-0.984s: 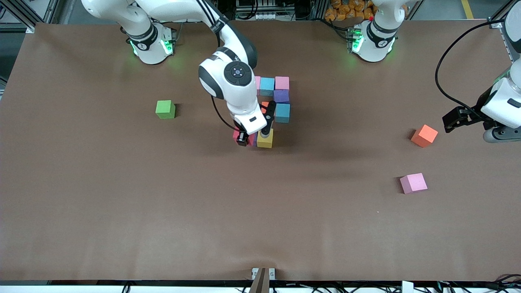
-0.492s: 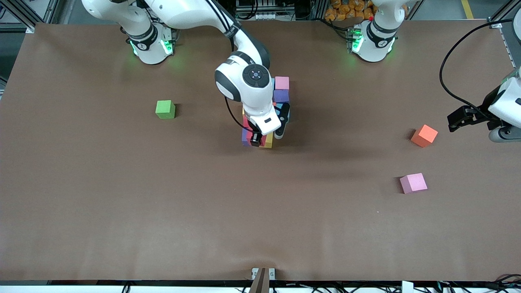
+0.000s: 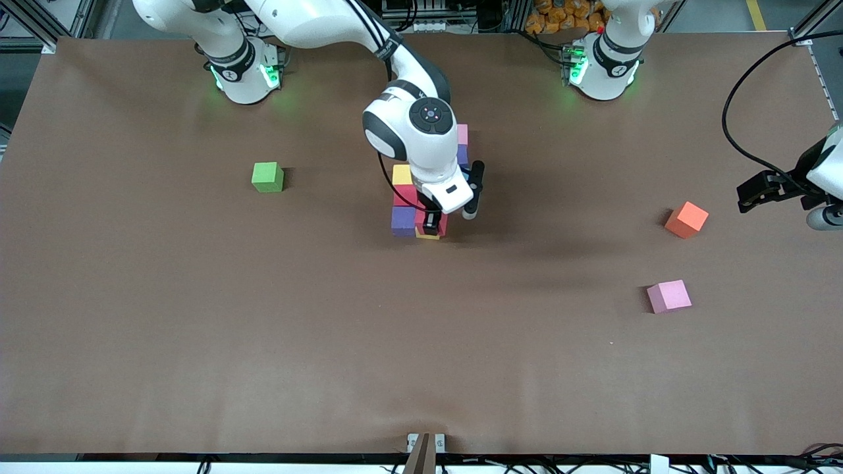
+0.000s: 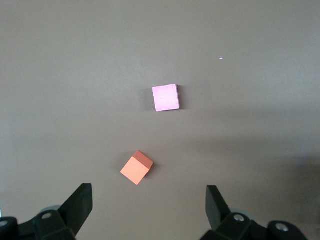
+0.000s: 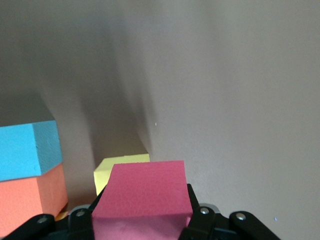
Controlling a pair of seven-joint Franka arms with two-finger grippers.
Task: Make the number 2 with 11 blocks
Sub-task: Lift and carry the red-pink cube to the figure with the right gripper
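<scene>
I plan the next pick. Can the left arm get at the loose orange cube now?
Probably yes: the left end effector is open above the orange cube, with nothing between them.

A: The front view looks down from high across the table (image 3: 197, 342), facing both bases?

B: Yes. The left wrist view looks straight down from well up at the orange cube (image 4: 136, 168) and pink cube (image 4: 165, 97), shared with the front view; the right wrist view sits close.
</scene>
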